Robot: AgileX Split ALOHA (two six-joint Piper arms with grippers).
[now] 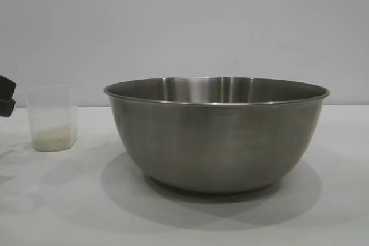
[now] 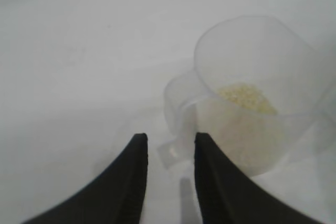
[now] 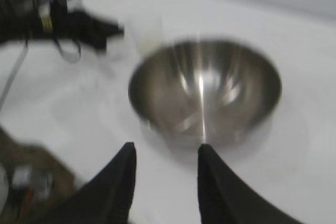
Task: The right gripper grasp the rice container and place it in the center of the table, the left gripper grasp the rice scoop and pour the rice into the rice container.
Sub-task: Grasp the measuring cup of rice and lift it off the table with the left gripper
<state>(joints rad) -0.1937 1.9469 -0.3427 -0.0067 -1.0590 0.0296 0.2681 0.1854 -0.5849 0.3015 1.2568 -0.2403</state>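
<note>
Steel fills the middle of the exterior view: the bowl (image 1: 216,133) sits upright on the white table (image 1: 57,211), roughly centred, so the placing step looks done. Its inside shows bare metal in the right wrist view, with no rice visible there.

What matters now is the scoop (image 2: 247,103) and the left gripper (image 2: 169,148). In the left wrist view the two black fingers (image 2: 134,182) are spread with a gap between them and pinch nothing. The scoop stands upright on the table just ahead of the fingertips and off to one side of the gap, with a thin layer of rice (image 2: 245,97) at its bottom. Its loop handle (image 2: 178,114) points back toward the fingers, nearly in line with the gap but not yet between the tips. I judge the next move to be a short advance so the handle slides into that gap before closing.

By the exterior view the scoop stands beside the bowl on the left arm's side, apart from its wall, so the left arm is clearly the nearer one.

The right gripper (image 3: 165,153) hangs above and short of the bowl (image 3: 205,90), fingers spread, gripping nothing.
</note>
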